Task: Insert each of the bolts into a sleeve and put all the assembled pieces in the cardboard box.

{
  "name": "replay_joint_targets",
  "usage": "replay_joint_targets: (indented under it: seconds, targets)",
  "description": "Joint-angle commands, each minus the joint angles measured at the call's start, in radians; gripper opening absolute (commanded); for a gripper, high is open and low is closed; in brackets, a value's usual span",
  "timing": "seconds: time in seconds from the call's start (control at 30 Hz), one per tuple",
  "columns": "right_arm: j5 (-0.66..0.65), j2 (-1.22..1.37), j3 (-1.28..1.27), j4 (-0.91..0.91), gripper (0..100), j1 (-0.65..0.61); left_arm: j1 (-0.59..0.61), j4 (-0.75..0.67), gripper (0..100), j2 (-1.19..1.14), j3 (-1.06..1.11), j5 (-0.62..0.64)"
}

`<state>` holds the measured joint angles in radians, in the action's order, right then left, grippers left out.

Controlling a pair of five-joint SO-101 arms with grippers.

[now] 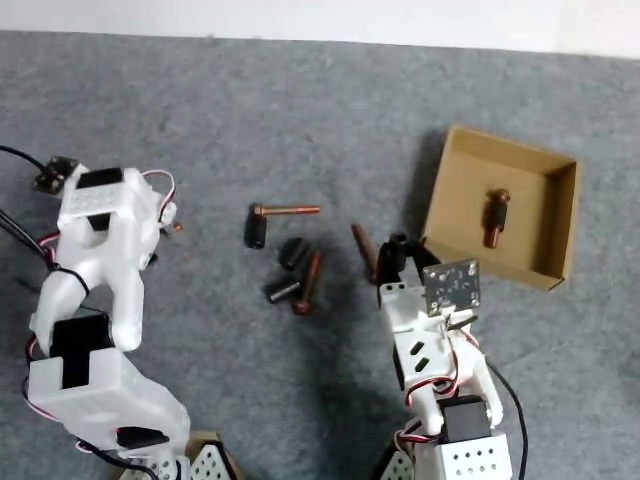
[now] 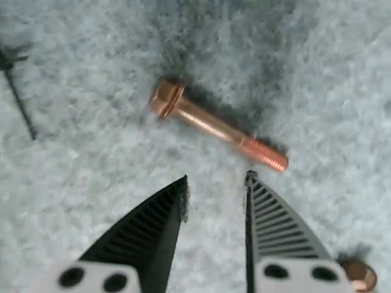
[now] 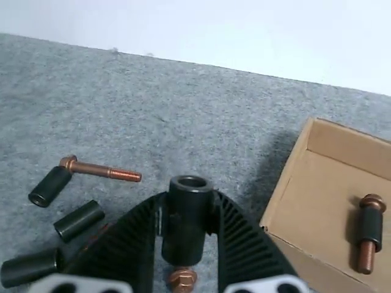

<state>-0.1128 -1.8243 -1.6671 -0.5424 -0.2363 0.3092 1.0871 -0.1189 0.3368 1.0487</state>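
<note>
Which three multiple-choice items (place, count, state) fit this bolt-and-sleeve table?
1. The assembled copper bolt in its black sleeve lies: A in the brown cardboard box; B on the grey carpet; C in a gripper.
2. Loose black cylindrical sleeves on the carpet: A one; B three; C six.
3. The right gripper is: A open; B shut on a bolt; C shut on a black sleeve.
A: on the box floor. B: three lie among bolts. C: sleeve clamped in it.
</note>
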Motion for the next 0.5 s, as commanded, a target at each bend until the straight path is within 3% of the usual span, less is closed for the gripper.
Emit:
replay_joint_targets:
  seconds: [0.0, 0.2, 0.47]
  targets:
    - [-0.018, -0.012, -0.111, 0.035, 0.4, 0.005, -0.001, -0.143, 14, 0.044, 0.054, 0.074]
    - [-0.018, -0.012, -0.111, 0.035, 0.4, 0.005, 0.054, -0.33, 14, 0.044, 0.108, 0.143]
    - [-0.018, -0.012, -0.111, 0.035, 0.4, 0.004, 0.054, -0.396, 14, 0.042, 0.145, 0.143]
